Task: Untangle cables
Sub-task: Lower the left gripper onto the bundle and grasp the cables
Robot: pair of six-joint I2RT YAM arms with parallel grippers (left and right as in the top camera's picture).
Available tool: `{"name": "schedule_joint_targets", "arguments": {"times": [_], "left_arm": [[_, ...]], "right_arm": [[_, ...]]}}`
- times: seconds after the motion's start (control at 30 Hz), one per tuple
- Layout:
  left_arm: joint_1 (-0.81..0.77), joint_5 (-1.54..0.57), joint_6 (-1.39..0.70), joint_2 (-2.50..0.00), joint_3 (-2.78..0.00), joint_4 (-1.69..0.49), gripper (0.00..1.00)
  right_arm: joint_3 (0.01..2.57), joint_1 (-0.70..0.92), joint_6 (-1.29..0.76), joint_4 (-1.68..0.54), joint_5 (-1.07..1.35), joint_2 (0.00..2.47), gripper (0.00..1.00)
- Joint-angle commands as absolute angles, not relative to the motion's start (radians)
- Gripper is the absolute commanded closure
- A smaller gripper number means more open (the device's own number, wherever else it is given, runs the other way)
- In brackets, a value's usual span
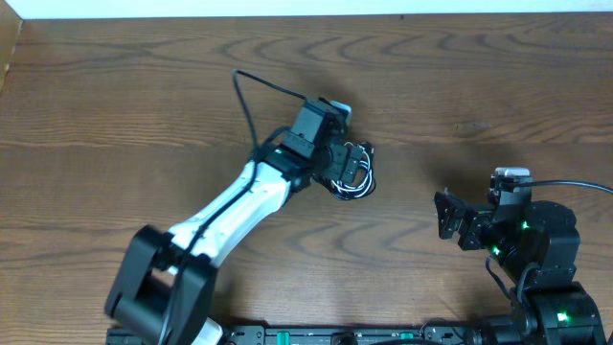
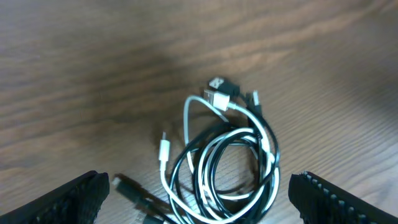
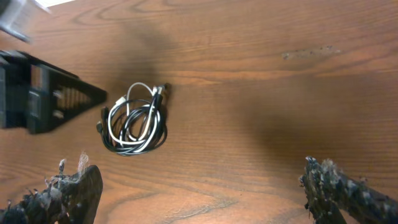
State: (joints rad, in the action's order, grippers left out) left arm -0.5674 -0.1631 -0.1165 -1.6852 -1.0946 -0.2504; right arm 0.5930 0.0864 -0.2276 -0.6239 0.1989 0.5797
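- Brown wood makes up the worktop [image 1: 115,86], and at least three thin cables lie on it in one small tangled bunch [image 1: 352,178].
- In the bunch, the black and white cables [image 2: 188,118] loop round and round each other.
- I cannot tell which cable lies on top.
- A small white plug [image 2: 163,151] pokes out at the side of the bunch, and more plug ends [image 2: 221,90] sit together at its far edge in the left wrist view.
- The left claw [image 2: 205,202] hangs right above the bunch with its fingers spread wide, one on each side of the bunch.
- It holds nothing.
- The right claw [image 3: 202,186] is well apart from the bunch, off toward the right arm's side.
- Its fingers are spread wide too, with only bare wood between them.
- From the right wrist view, the bunch [image 3: 134,121] lies just beside the left claw [image 3: 56,93].
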Motion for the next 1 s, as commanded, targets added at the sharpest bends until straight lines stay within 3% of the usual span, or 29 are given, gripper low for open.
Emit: {"name": "schedule_joint_targets", "arguments": {"times": [0.0, 0.17, 0.43, 0.97], "left_arm": [[-0.582, -0.171, -0.024, -1.759, -1.108, -0.228, 0.03], [-0.585, -0.171, 0.027, -1.818, -1.107, -0.197, 0.05], [-0.599, -0.172, 0.026, -1.891, -1.107, -0.165, 0.16], [-0.619, -0.141, 0.026, -1.902, -1.108, -0.001, 0.17]], "right_arm": [[0.614, 0.093, -0.239, -0.625, 0.217, 0.575, 0.01], [0.614, 0.093, -0.239, -0.625, 0.22, 0.575, 0.01], [0.614, 0.093, -0.239, -0.624, 0.22, 0.575, 0.01], [0.614, 0.093, -0.239, -0.625, 0.22, 0.575, 0.01]]}}
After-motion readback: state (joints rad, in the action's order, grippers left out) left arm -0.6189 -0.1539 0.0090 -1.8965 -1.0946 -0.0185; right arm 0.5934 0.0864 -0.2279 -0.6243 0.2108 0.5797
